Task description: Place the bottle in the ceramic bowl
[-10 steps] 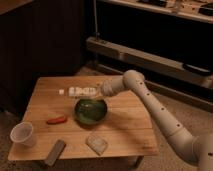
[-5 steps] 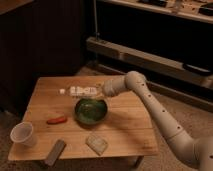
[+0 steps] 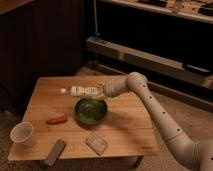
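**Pincer on the bottle, just behind the bowl**

Camera view: I have the arm (image 3: 150,102) reaching in from the right across the wooden tabletop (image 3: 125,125). The pincer (image 3: 101,90) sits at the far side of the ceramic bowl (image 3: 91,119). It is pinching the bottle (image 3: 81,91) at its base end. The bottle lies level, its white cap (image 3: 64,91) pointing to the left of the picture, away from the pincer. It runs along just behind the bowl's far rim and is not inside the bowl. It is lifted off the wood, not resting on it. The bowl is dark green and glossy, near the middle of the tabletop, with nothing in it.

To the bowl's left lies a small red object (image 3: 56,120). A white plastic cup (image 3: 22,134) stands upright near the front left corner. A grey bar (image 3: 55,151) lies at the front edge. A pale squarish block (image 3: 96,144) rests in front of the bowl.
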Robot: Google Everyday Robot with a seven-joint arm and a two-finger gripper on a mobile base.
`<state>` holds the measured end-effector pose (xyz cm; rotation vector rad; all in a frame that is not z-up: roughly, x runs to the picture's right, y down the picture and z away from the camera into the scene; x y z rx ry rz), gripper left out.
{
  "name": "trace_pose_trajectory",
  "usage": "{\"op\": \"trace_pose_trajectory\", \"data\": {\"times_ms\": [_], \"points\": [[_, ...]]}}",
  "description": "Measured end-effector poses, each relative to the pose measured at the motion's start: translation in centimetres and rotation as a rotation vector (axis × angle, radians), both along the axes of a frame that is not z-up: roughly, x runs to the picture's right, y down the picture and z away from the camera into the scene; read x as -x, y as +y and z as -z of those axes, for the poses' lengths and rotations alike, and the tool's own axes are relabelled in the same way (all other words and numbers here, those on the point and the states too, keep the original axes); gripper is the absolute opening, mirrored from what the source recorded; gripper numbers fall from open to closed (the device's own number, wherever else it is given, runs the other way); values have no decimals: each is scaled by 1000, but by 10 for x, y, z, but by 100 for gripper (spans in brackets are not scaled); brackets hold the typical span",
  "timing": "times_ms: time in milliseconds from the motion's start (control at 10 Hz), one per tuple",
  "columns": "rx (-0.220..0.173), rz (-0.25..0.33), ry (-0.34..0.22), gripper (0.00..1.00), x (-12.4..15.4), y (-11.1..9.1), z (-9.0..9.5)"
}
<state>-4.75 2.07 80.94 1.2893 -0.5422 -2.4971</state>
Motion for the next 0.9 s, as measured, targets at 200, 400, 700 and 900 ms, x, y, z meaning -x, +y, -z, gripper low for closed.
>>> {"op": "trace_pose_trajectory", "data": {"times_ms": [200,400,700,900], "points": [[-6,-3,-3,34,1,0,0],[-9,-6,-3,36,0,0,0],[-19,-16,-4,41,-4,0,0],[-26,-23,-8,59,-5,1,-1]]}}
